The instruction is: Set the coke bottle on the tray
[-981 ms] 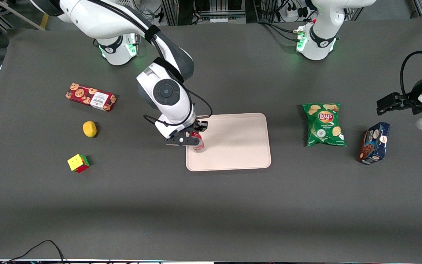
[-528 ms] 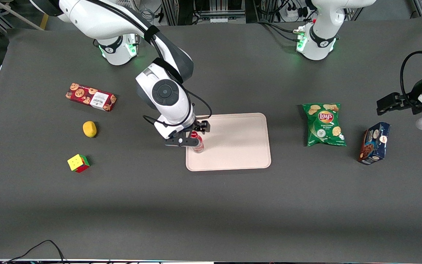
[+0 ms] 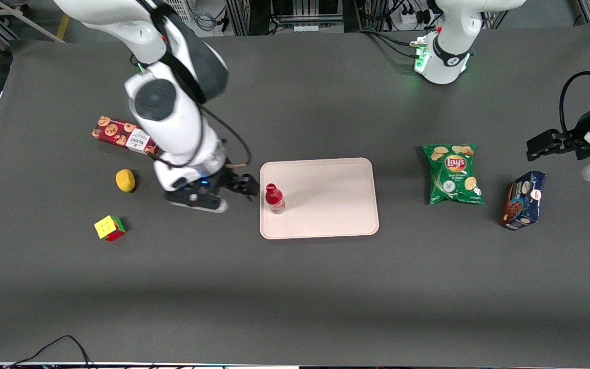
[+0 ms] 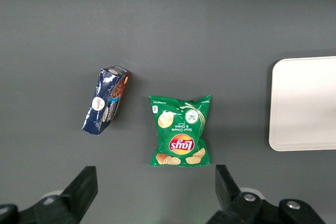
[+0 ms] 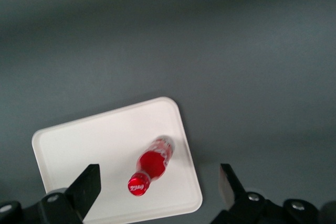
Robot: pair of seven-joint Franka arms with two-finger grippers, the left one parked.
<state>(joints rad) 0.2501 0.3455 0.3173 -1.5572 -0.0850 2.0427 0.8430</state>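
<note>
Dark grey table [image 3: 295,287]. Coke bottle [image 3: 274,198] stood upright on tray [image 3: 336,205]. Gripper [image 3: 246,185] hung beside tray, fingers spread, empty.

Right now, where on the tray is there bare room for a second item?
The tray is bare except for the coke bottle, standing near its edge toward the working arm. The open claw hangs just off that edge, so that side is crowded; the chips-side half is free.

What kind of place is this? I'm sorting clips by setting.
Likely a robotics lab: the gripper hangs open beside a tray holding a coke bottle, on a dark covered table with cabling and equipment racks at its edge.
</note>
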